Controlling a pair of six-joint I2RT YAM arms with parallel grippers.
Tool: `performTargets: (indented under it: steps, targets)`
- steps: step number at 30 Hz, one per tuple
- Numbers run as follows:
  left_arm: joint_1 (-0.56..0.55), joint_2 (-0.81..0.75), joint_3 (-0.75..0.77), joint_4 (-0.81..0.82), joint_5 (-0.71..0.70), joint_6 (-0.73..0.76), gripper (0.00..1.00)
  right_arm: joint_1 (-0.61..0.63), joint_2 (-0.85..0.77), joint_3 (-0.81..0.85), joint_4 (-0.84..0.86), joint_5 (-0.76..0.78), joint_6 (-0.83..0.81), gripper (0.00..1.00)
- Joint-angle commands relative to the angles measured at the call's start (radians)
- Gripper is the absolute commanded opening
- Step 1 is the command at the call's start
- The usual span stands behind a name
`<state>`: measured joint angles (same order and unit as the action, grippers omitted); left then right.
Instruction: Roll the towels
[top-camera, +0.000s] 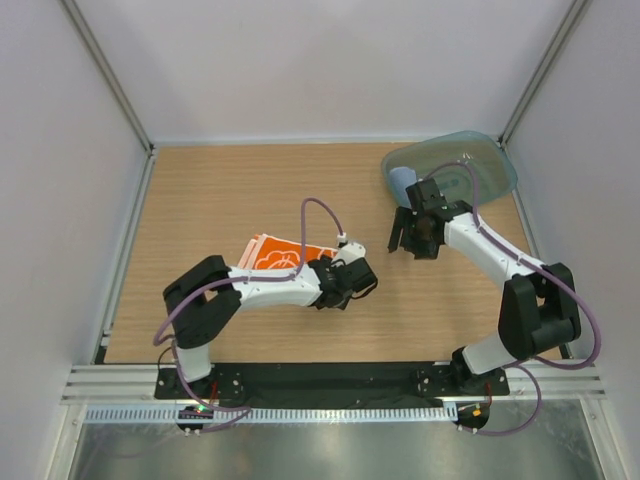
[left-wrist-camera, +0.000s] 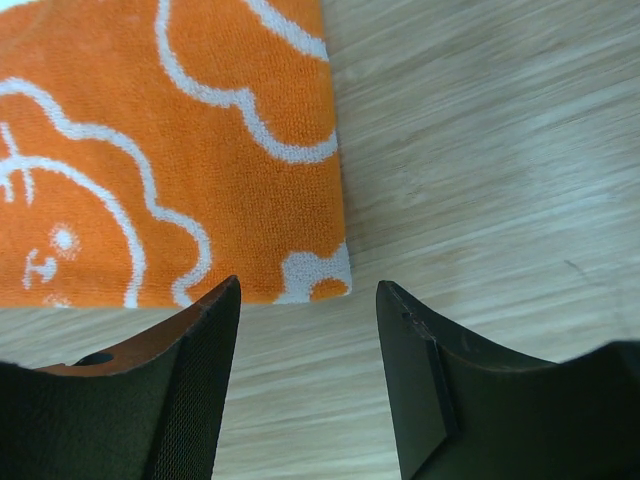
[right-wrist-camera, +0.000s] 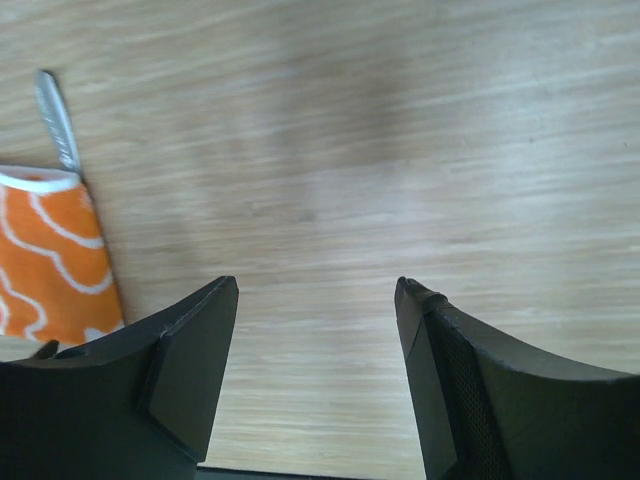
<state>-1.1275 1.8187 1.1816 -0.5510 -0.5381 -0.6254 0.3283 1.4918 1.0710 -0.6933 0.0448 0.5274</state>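
The white and orange towel (top-camera: 275, 254) lies folded flat on the table left of centre, partly under my left arm. In the left wrist view its lion print (left-wrist-camera: 150, 150) fills the upper left, with its corner just ahead of the fingertips. My left gripper (top-camera: 340, 290) (left-wrist-camera: 310, 284) is open and empty, low over the wood at that corner. The light blue towel (top-camera: 403, 182) sits as a roll in the teal tray. My right gripper (top-camera: 408, 243) (right-wrist-camera: 318, 283) is open and empty over bare wood, just in front of the tray. The orange towel's edge (right-wrist-camera: 50, 260) shows at its left.
The translucent teal tray (top-camera: 470, 155) stands at the back right corner. Grey walls and metal posts enclose the table on three sides. A thin grey strip (right-wrist-camera: 56, 120) lies beside the orange towel in the right wrist view.
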Motion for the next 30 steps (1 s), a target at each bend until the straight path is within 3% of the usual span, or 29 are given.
performTargets:
  steps: [1,11,14,18,20,21,23,25,30]
  targets:
    - [-0.002,0.036,0.036,0.039,-0.022,-0.016,0.58,-0.006,-0.056,-0.011,-0.029,-0.002,-0.026,0.72]
    - [0.000,0.102,0.015,0.039,-0.045,-0.059,0.52,-0.018,-0.076,-0.003,-0.057,-0.006,-0.038,0.72]
    - [0.000,0.117,0.009,0.046,-0.049,-0.059,0.44,-0.020,-0.076,-0.003,-0.057,-0.010,-0.040,0.72]
    - [0.000,0.128,-0.005,0.054,-0.057,-0.063,0.24,-0.020,-0.076,-0.006,-0.055,-0.032,-0.038,0.72]
    - [0.001,0.128,-0.022,0.060,-0.065,-0.063,0.18,-0.023,-0.079,-0.020,-0.029,-0.089,-0.037,0.72]
    - [0.003,0.123,-0.034,0.069,-0.062,-0.062,0.08,-0.025,-0.079,-0.029,-0.011,-0.164,-0.030,0.72]
    - [0.003,0.105,-0.049,0.085,-0.042,-0.056,0.00,-0.023,-0.090,-0.080,0.084,-0.264,-0.011,0.72]
    - [0.006,0.042,-0.089,0.138,-0.014,-0.043,0.00,-0.021,-0.096,-0.129,0.173,-0.421,0.049,0.73]
    - [0.023,-0.102,-0.168,0.243,0.128,-0.033,0.00,-0.012,-0.068,-0.249,0.415,-0.542,0.181,0.75]
